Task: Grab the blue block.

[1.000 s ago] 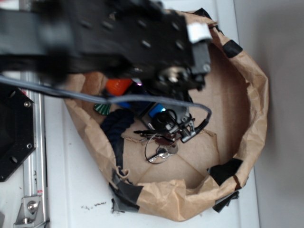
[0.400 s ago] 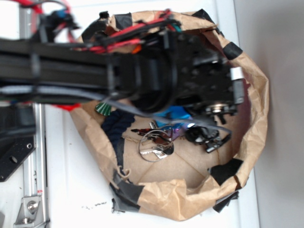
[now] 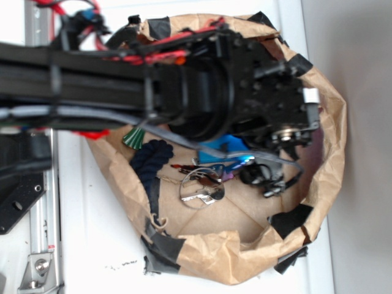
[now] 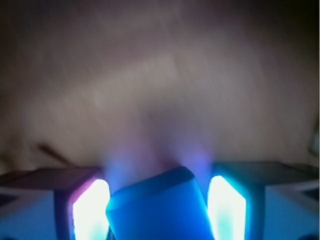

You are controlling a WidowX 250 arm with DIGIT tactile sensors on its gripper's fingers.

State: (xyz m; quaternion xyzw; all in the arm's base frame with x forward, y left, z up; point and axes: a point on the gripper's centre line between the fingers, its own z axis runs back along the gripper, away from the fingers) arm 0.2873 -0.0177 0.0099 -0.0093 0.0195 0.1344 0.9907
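Grasp: end effector [image 4: 159, 205] fingers are closing around the flat sky-blue rectangular block [image 4: 157, 210], lower centre | Remaining: lift unconfirmed, motion-blurred

A: What differs from a second ago?

B: The black robot arm [image 3: 184, 92] now stretches across the brown paper bag's [image 3: 324, 110] upper half, reaching further right than before, with its red wires in view at the top.

A: And the black gripper [image 3: 269, 179]?

B: It sits further right inside the bag, away from the metal keys on a ring [image 3: 201, 187], which it previously overlapped.

A: The flat sky-blue block [image 4: 160, 210]?

B: Its visible patch has shifted right, just under the arm. The orange object seen earlier is almost fully covered now.
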